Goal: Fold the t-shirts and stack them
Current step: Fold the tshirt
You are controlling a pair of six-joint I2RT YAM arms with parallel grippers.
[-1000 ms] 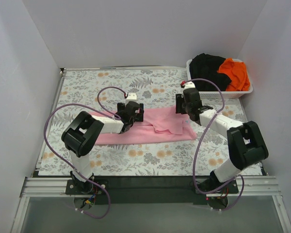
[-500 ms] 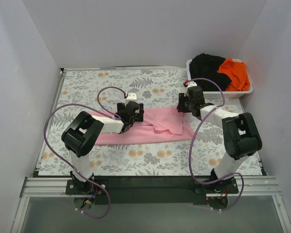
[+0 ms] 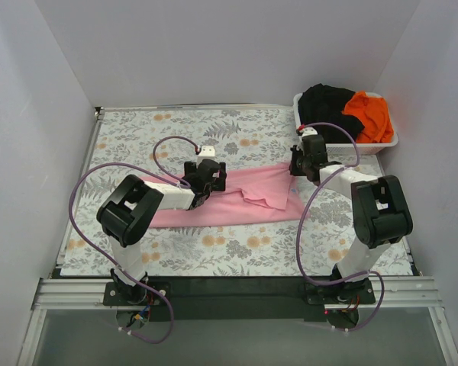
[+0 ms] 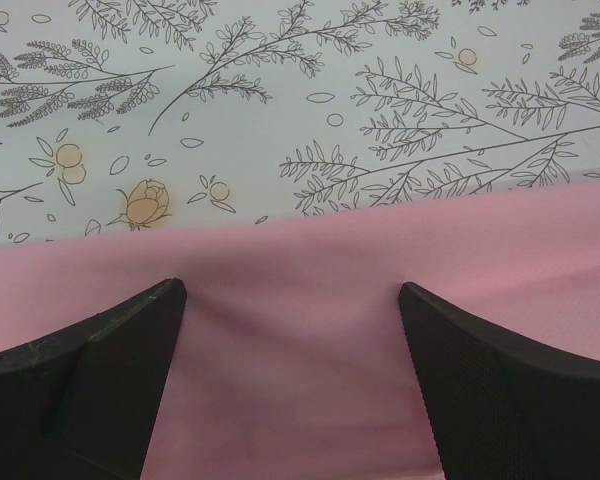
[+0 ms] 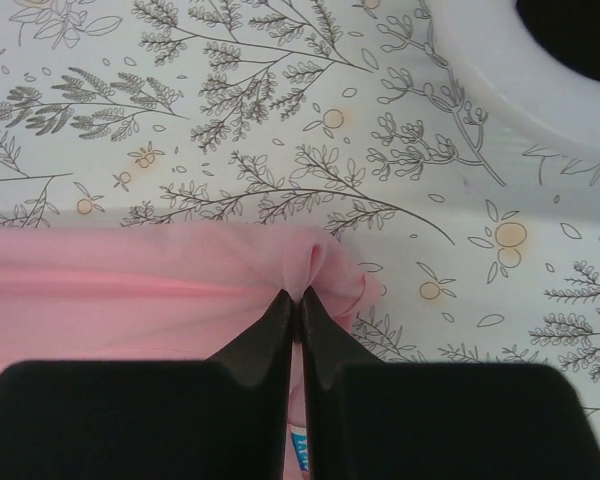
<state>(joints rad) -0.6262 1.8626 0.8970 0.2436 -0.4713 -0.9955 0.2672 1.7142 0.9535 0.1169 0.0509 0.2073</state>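
Note:
A light pink t-shirt lies spread in a long strip across the middle of the flowered table. My left gripper stands open over its far edge, both fingers resting on the pink cloth with bare cloth between them. My right gripper is shut on the shirt's far right corner; a pinched fold of pink cloth bulges up just beyond its fingertips. A black t-shirt and a bright orange t-shirt lie heaped in the white basket.
The basket sits at the table's far right corner, close behind my right gripper; its white rim shows at the upper right of the right wrist view. White walls close in the table on three sides. A black rail runs along the near edge.
My right gripper has moved right and toward the basket, then shut on the pink shirt's corner. The left arm has stayed still.

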